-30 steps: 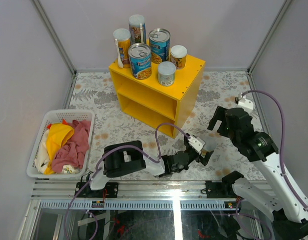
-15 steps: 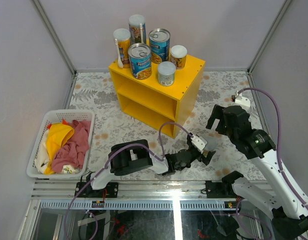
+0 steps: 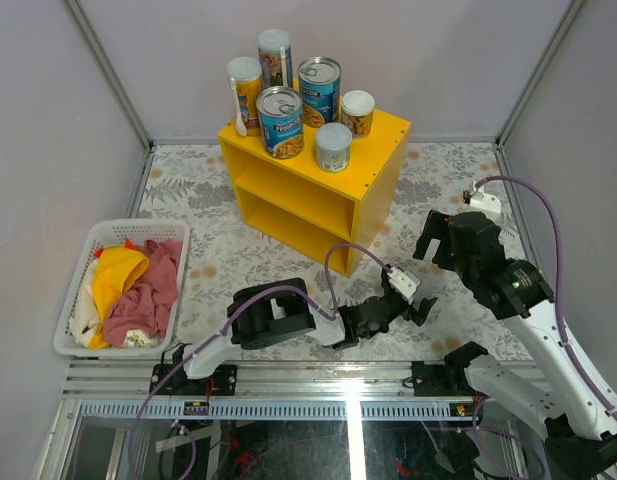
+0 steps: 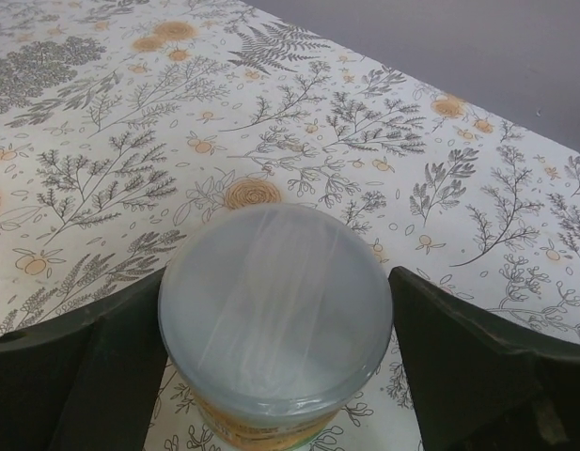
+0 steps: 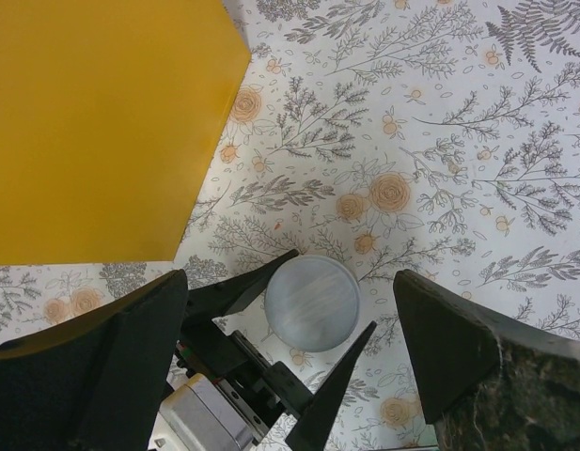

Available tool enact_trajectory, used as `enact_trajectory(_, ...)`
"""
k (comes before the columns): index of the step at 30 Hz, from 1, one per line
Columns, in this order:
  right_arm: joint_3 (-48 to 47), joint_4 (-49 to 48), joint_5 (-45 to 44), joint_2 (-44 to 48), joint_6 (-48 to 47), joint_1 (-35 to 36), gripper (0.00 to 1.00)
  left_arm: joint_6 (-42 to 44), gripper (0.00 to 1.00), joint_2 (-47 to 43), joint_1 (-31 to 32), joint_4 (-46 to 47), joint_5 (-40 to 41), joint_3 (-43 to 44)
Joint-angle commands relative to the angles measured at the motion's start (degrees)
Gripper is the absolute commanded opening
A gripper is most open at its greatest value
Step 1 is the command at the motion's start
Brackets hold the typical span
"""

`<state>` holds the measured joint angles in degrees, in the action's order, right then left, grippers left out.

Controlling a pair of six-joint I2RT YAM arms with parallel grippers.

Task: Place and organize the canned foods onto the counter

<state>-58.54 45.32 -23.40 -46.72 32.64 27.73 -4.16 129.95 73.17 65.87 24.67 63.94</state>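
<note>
On the tabletop (image 4: 130, 141), the left claw (image 4: 277, 282) stands apart, straddling a pale-lidded can (image 4: 275, 319). Above it, the right claw (image 5: 290, 277) hovers, jaws wide apart.

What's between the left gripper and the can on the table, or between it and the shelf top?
Nothing visible at the can: the left gripper flanks it. The open right gripper hangs above it, possibly in the lift path. The shelf has a bare right corner.
</note>
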Motion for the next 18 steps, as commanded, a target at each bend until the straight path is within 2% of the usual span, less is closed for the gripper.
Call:
enact_trajectory(1, -2.2, -1.9, -1.0, 0.7, -1.9, -0.3, 0.98, 1.4, 0.80, 0.8, -0.4, 4.7, 2.2, 1.5)
enact_trajectory(4, -2.3, -2.0, -1.0, 0.7, -2.1, -0.3, 0.98, 2.4, 0.46, 0.6, -0.3, 4.7, 2.5, 1.5)
enact_trajectory(5, -2.3, -2.0, -1.0, 0.8, -2.1, -0.3, 0.98, 2.9, 0.42, 0.4, -0.3, 4.8, 2.5, 1.6)
enact_trajectory(9, -2.1, -2.1, -1.1, 1.2, -2.4, -0.3, 0.98, 4.2, 0.38, -0.8, -0.2, 5.0, 1.6, 1.5)
enact_trajectory(12, -2.0, -2.1, -1.5, 1.6, -2.8, -0.3, 0.98, 5.4, 0.22, -2.5, 0.2, 4.7, 0.9, 1.3)
enact_trajectory(15, -1.9, -2.3, -2.0, 1.9, -3.2, -0.3, 0.98, 7.4, 0.01, -5.2, 1.1, 3.0, 0.3, 0.9)
enact_trajectory(18, -1.8, -2.6, -2.6, 2.4, -3.5, -0.3, 0.98, 10.1, 0.00, -8.8, 2.5, 0.9, 0.8, 0.0)
